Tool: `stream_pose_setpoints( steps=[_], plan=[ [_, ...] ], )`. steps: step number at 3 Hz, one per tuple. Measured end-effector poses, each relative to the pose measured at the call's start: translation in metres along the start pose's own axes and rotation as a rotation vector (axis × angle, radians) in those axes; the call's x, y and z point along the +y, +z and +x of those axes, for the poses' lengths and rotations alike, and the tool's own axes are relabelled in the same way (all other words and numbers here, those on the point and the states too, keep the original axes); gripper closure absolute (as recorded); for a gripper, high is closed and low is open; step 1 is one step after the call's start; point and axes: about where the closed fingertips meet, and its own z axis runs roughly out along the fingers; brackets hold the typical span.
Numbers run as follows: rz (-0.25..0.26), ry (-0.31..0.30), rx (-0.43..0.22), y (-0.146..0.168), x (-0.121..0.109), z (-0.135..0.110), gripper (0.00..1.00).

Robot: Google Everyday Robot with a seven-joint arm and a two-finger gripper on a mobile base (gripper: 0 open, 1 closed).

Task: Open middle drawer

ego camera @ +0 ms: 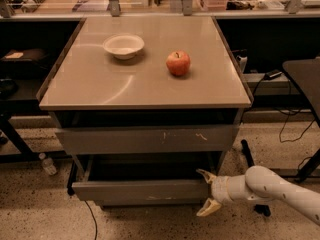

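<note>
Gripper [206, 192] low right of frame, fingers spread above and below the right end of the middle drawer [140, 190], which sits partly out beneath the scratched front [145, 140]; pulling step likely, next needs a straight outward draw.

A red apple [178, 63] and a white bowl [123, 46] sit on the tan worktop [125, 86], the middle drawer [140, 190] is plain grey, and the cream-white gripper [206, 192] at its right end hangs over beige, dark-speckled floor [35, 214].
</note>
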Motion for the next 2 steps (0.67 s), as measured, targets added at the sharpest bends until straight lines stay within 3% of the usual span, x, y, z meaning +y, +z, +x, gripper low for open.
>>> stream_pose_setpoints(
  steps=[2],
  plan=[
    [-0.011, 0.009, -0.005, -0.01, 0.0074, -0.0041, 0.66]
  ],
)
